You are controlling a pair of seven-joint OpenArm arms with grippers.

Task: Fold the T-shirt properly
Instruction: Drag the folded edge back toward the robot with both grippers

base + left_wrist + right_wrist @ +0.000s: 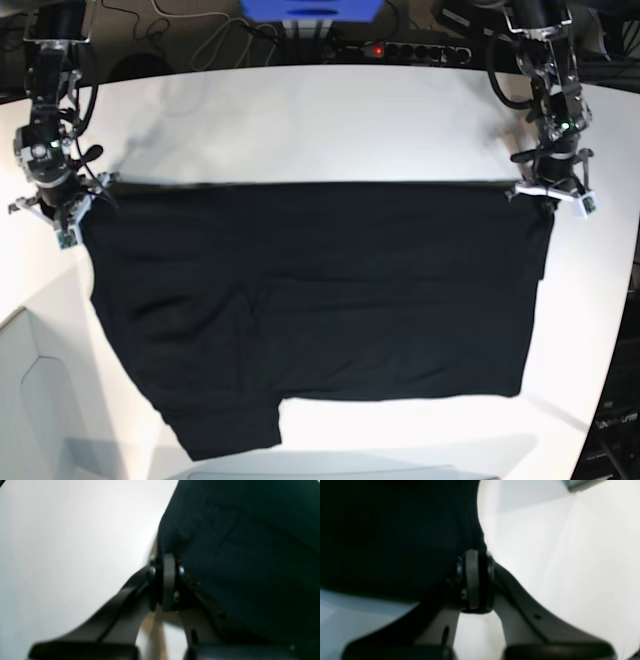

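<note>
Looks like a robotics lab: 2 arms mounted at a white table [330,120], tangled cables [215,40], a power strip [405,48] and a blue box [310,12] behind.

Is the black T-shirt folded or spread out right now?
Spread out, not folded small: the T-shirt is stretched wide between the left gripper and right gripper, hanging down toward the white table.

One black T-shirt [310,290]; one white table [330,125]; two grippers, left [548,192] and right [68,205]; one power strip [400,48].
</note>
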